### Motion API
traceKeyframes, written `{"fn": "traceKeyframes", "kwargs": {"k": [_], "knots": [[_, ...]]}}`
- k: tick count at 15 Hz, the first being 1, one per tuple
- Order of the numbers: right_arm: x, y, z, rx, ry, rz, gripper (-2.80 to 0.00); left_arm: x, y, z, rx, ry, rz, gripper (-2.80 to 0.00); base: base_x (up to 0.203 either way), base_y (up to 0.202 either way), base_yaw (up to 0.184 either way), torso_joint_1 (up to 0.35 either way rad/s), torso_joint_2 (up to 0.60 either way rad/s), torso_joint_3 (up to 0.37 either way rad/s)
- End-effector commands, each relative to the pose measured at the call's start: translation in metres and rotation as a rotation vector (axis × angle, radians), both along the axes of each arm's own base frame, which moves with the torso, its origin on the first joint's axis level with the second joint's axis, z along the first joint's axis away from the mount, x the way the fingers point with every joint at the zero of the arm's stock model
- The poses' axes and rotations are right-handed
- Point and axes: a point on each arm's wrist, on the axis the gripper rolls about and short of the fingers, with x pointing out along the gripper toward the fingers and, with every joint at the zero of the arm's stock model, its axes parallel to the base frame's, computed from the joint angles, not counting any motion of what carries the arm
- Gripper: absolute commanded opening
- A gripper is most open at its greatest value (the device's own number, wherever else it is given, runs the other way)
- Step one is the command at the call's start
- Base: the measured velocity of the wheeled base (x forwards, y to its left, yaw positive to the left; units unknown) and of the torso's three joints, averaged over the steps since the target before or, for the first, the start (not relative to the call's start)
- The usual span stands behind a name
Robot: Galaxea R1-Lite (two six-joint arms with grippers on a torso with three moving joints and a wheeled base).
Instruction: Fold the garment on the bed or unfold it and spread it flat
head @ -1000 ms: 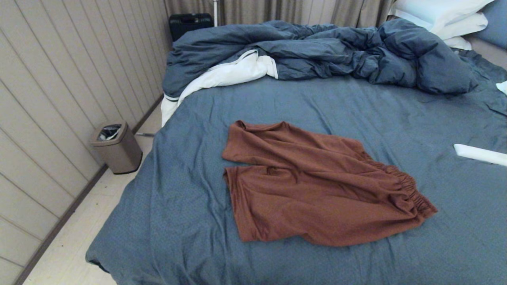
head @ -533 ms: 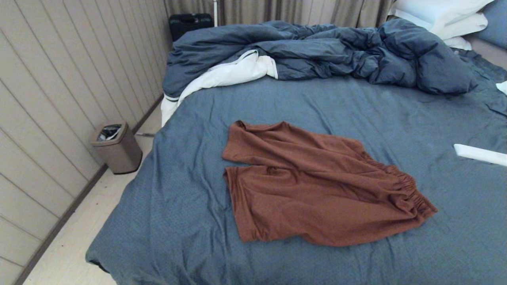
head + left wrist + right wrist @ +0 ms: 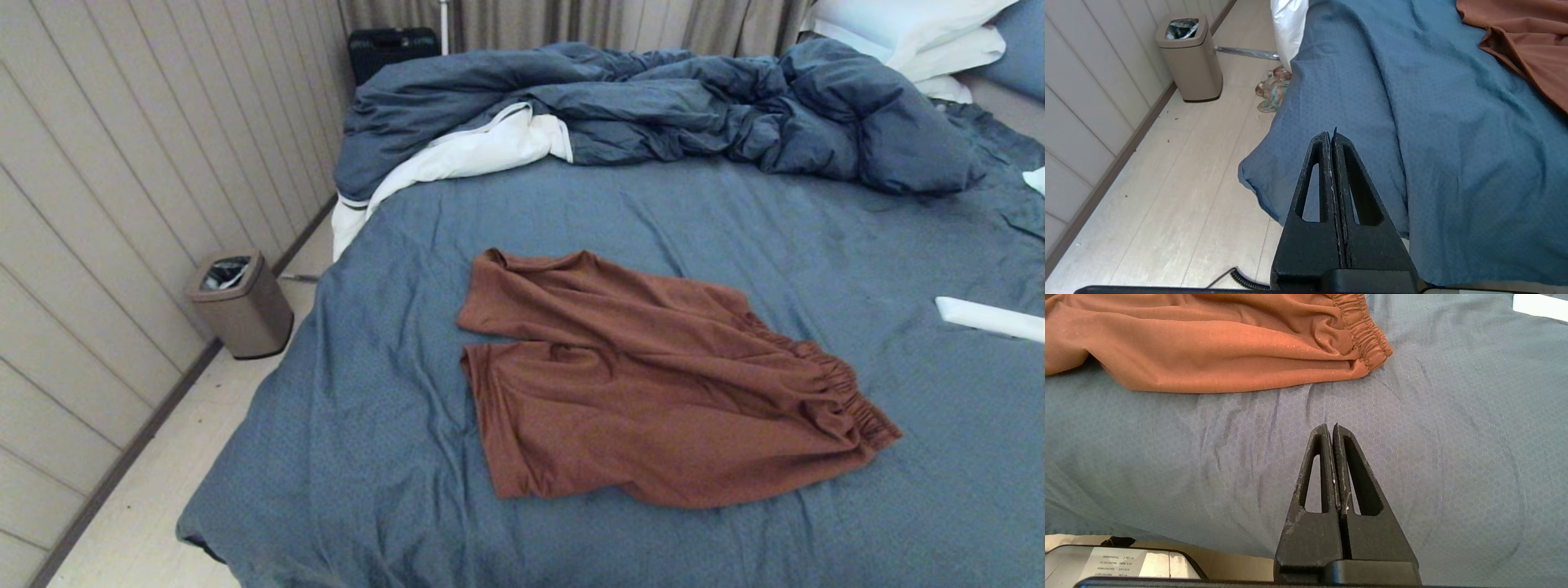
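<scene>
The rust-brown garment [image 3: 653,392] lies spread out on the slate-blue sheet of the bed [image 3: 571,212], legs toward the left, gathered waistband [image 3: 833,384] at the right. No drawstring or print shows. Neither arm appears in the head view. My left gripper [image 3: 1332,134] is shut and empty, hanging above the bed's near left corner, with a garment leg [image 3: 1535,53] far off. My right gripper [image 3: 1331,428] is shut and empty above bare sheet, short of the garment [image 3: 1216,343] and its waistband [image 3: 1363,330].
A bunched blue duvet [image 3: 653,106] with white lining covers the far side; white pillows [image 3: 906,33] sit at the far right. A flat white object [image 3: 988,318] lies on the sheet at right. A beige bin [image 3: 241,302] and panelled wall stand left of the bed.
</scene>
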Motion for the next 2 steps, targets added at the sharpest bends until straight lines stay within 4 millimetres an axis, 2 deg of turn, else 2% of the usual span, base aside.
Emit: {"fn": "traceKeyframes", "kwargs": {"k": [1,2], "knots": [[0.0001,0.0,0.0003,-0.001,0.003,0.002,-2.8,-0.0001,0.0,0.0009,0.001,-0.002,-0.001,-2.8,0.0,0.0,0.0,0.0,0.0,0.0],[0.0001,0.0,0.0003,-0.001,0.003,0.002,-2.8,0.0,-0.0001,0.0004,0.001,0.0,0.0,-2.8,0.0,0.0,0.0,0.0,0.0,0.0]]}}
